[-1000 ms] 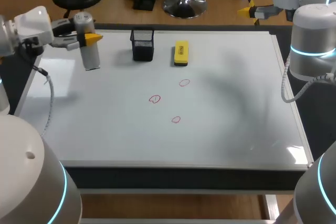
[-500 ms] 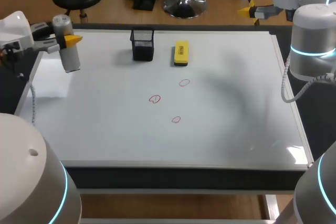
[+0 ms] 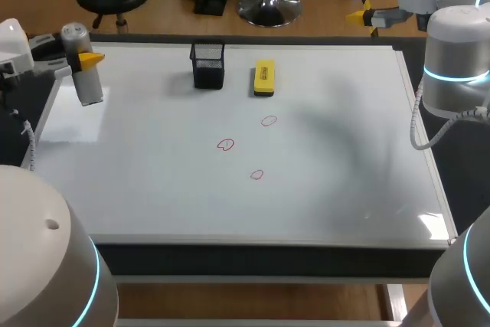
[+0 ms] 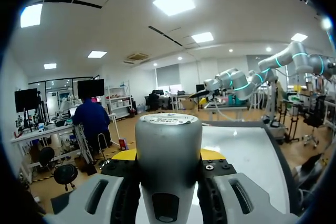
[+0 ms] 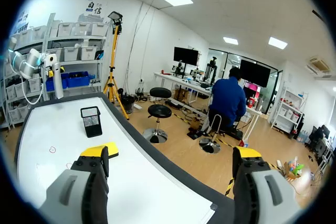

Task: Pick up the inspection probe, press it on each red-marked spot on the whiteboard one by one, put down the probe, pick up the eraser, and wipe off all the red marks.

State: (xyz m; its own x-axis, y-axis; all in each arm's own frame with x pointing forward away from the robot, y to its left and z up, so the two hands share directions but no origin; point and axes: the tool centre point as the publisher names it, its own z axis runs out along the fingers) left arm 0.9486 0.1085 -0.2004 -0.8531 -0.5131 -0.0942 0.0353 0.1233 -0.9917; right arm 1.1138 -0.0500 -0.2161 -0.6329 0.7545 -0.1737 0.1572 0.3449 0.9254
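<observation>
The inspection probe (image 3: pixel 83 67), a grey cylinder, hangs upright over the whiteboard's (image 3: pixel 153 189) far left corner, with my left gripper (image 3: pixel 86 59) shut on it. In the left wrist view the probe (image 4: pixel 168 156) fills the gap between the yellow-tipped fingers (image 4: pixel 123 155). Three red marks (image 3: pixel 268 121), (image 3: pixel 224 145), (image 3: pixel 256 174) lie mid-board. The yellow eraser (image 3: pixel 263 77) lies at the far edge. My right gripper (image 3: pixel 366 15) is open beyond the far right corner; in its own view the right gripper (image 5: pixel 170 153) holds nothing.
A black mesh holder (image 3: pixel 207 65) stands left of the eraser at the far edge. The right wrist view takes in the holder (image 5: pixel 91 120), the eraser (image 5: pixel 108 149) and two red marks (image 5: pixel 52 149) on the board.
My left arm has carried the probe leftward, from beside the holder to the board's far left corner. The right arm has not moved.
</observation>
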